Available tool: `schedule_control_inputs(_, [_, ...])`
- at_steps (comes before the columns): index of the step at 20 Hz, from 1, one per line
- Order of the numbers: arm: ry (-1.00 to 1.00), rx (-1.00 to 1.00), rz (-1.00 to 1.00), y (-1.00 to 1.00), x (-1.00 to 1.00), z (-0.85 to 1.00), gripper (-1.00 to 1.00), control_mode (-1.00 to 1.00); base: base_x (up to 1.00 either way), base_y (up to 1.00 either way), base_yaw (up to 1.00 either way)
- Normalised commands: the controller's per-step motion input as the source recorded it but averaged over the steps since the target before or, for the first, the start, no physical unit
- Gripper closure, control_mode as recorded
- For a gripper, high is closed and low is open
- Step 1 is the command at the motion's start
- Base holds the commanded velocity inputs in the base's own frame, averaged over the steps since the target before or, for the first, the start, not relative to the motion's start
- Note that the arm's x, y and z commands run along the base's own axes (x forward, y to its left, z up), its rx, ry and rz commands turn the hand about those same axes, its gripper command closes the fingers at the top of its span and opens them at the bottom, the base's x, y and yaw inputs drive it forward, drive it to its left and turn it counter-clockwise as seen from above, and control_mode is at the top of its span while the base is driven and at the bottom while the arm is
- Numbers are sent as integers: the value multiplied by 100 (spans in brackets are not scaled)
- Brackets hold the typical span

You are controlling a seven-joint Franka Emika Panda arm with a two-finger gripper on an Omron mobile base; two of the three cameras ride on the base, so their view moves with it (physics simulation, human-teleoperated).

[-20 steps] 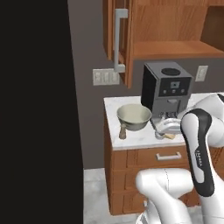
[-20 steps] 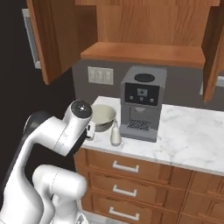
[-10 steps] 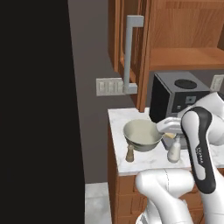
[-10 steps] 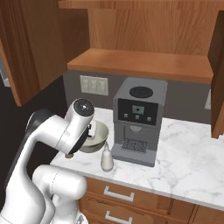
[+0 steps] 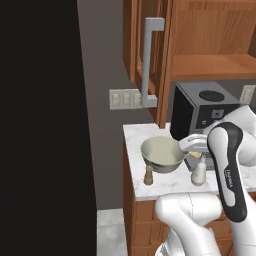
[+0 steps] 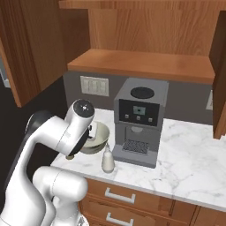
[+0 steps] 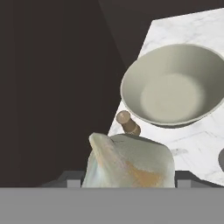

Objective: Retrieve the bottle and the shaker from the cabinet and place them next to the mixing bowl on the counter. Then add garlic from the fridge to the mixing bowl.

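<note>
In the hand view the off-white garlic (image 7: 129,162) sits between my fingers, with my gripper (image 7: 127,180) shut on it. Just past it stands the brown shaker (image 7: 127,122), and beyond that the wide grey-beige mixing bowl (image 7: 175,87), on the marble counter (image 7: 192,144). From the left base view the gripper (image 5: 192,145) hovers at the bowl's (image 5: 162,154) right rim, with the shaker (image 5: 148,175) in front and the white bottle (image 5: 198,172) to the right. The right base view shows bowl (image 6: 99,137) and bottle (image 6: 107,160). The cabinet (image 6: 141,64) hangs open above. The fridge is out of view.
A grey coffee machine (image 5: 200,107) stands right behind the bottle and also appears in the right base view (image 6: 139,119). The open cabinet door with its long handle (image 5: 150,60) hangs above the bowl. Bare marble (image 6: 190,163) stretches to the right. A dark wall (image 5: 40,125) borders the counter's left end.
The whole picture has shifted and the counter looms closer, so the camera has moved with the base. The arm keeps its pose with the garlic held.
</note>
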Motion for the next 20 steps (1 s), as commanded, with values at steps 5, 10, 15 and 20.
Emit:
schedule_control_inputs(5, [0,0,0,0,0,0,100,100,20,0,0])
schedule_control_inputs(10, [0,0,0,0,0,0,100,100,15,0,0])
schedule_control_inputs(15, [13,0,0,0,20,0,100,-100,0,0,0])
schedule_control_inputs(20, [19,0,0,0,17,0,100,-100,0,0,0])
